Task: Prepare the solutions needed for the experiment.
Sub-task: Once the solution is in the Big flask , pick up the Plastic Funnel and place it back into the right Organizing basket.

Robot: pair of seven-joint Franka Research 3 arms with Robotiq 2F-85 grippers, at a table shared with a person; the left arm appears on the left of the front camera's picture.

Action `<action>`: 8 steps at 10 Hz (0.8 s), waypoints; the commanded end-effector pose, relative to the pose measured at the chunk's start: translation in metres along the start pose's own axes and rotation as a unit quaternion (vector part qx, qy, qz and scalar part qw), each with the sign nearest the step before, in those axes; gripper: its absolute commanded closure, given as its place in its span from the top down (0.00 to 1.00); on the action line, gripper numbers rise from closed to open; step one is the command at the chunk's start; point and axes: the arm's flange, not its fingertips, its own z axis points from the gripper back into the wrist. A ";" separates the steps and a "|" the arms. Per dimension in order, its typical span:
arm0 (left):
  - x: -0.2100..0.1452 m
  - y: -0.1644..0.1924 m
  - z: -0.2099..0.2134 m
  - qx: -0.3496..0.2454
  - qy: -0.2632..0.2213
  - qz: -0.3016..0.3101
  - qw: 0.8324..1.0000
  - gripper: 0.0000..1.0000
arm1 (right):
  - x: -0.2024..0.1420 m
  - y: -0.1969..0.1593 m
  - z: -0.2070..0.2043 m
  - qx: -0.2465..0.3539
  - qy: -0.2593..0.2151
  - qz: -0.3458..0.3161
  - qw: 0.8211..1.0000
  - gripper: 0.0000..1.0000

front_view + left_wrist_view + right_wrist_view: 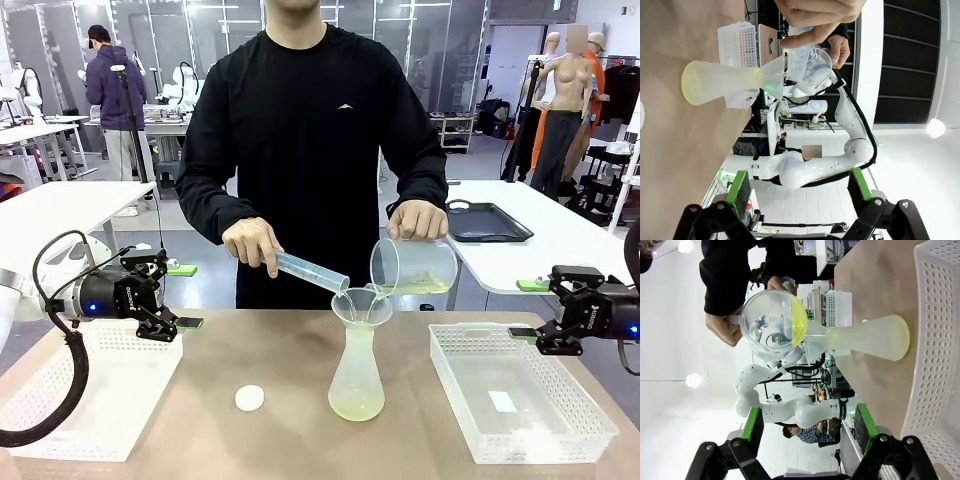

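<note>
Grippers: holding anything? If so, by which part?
Nothing: left gripper and right gripper are open, empty. A person's hand holds a cylinder by its raised end, the other hand a beaker from above.

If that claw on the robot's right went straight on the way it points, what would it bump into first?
Likely the funnel sitting in the flask at mid-table, roughly level with the right gripper; depth is unclear, so it might pass just beside it.

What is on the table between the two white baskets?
In the front view, a translucent flask with a funnel in its neck, and a small white disc.
</note>
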 end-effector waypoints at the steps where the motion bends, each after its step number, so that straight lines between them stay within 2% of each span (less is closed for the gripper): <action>1: 0.000 -0.002 0.000 -0.003 0.002 0.003 1.000 1.00 | -0.002 0.000 0.000 0.000 -0.001 -0.007 1.000 0.92; 8: 0.000 -0.002 0.000 -0.003 0.002 0.003 1.000 1.00 | -0.002 0.000 0.000 0.000 -0.001 -0.007 1.000 0.92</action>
